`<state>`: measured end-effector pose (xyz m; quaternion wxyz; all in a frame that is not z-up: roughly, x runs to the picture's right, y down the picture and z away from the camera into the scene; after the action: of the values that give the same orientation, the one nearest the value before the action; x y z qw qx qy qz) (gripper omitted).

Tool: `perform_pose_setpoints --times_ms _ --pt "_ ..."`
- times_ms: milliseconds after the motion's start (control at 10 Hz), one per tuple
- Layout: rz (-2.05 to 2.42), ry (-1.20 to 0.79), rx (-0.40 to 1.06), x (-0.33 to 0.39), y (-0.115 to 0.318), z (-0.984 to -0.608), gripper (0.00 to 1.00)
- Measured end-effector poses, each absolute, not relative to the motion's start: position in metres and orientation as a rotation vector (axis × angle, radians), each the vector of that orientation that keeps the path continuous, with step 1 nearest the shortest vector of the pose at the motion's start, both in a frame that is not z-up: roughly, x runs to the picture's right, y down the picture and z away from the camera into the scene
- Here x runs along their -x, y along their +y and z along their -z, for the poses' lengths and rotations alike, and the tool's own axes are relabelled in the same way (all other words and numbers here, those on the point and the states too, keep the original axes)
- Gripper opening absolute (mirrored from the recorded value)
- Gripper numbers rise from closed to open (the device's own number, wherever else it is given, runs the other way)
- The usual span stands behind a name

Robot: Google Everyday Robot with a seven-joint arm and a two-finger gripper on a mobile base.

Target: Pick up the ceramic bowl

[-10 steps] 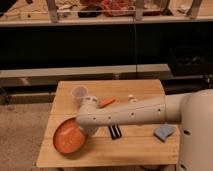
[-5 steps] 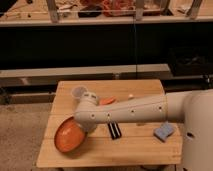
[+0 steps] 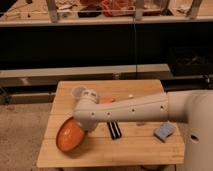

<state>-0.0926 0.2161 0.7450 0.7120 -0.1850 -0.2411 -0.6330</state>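
The ceramic bowl (image 3: 69, 136), orange-red and shallow, is tipped up on edge over the front left part of the wooden table (image 3: 125, 152), its inside facing left and toward the front. My gripper (image 3: 83, 125) is at the end of the white arm that reaches in from the right. It sits at the bowl's upper right rim, shut on the bowl, and is mostly hidden under the wrist.
A whitish translucent cup (image 3: 78, 92) stands just behind the wrist. An orange item (image 3: 108, 100) lies mid-table, a black object (image 3: 114, 131) pokes out below the arm, and a blue sponge (image 3: 164, 131) rests at the right. A dark shelf unit runs behind the table.
The bowl is still steeply tilted, its right rim raised by the gripper. The arm's end has shifted slightly up and left.
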Motion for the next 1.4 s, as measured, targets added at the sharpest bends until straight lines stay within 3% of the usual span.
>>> perform_pose_setpoints --times_ms 1400 --pt "1.411 -0.531 0.401 0.084 0.211 -0.728 0.00"
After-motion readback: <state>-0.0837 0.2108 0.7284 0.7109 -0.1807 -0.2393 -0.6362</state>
